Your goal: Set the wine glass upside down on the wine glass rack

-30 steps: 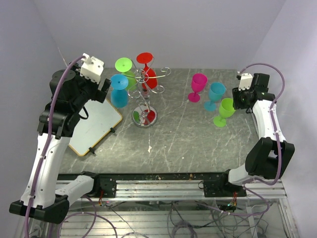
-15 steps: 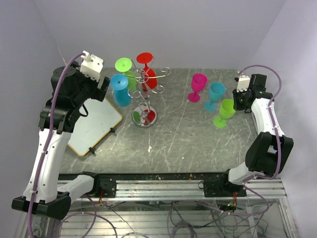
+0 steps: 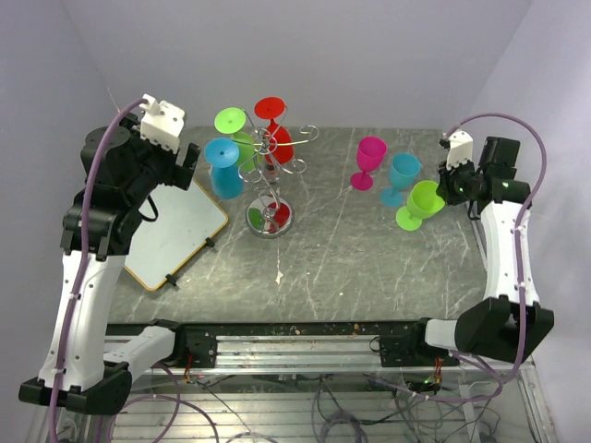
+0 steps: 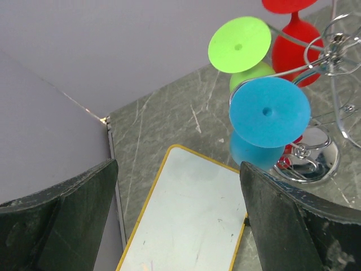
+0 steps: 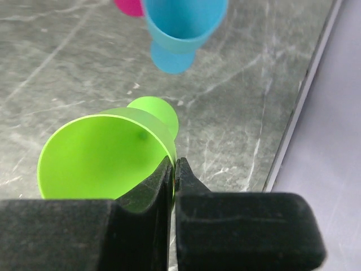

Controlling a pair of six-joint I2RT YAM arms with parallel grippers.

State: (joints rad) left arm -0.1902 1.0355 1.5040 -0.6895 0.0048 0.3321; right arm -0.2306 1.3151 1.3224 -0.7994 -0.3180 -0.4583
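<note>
Green wine glass (image 5: 96, 164), rim pinched in the right hand (image 5: 174, 165), well apart from the wine glass rack (image 3: 271, 218).

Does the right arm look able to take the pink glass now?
Probably not yet: the right claw is shut on the rim of the green glass, and the blue glass stands between it and the pink glass.

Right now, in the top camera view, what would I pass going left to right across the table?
First the white board → wine glass rack → pink glass → blue glass → green glass, pinched at its rim by the right gripper.
</note>
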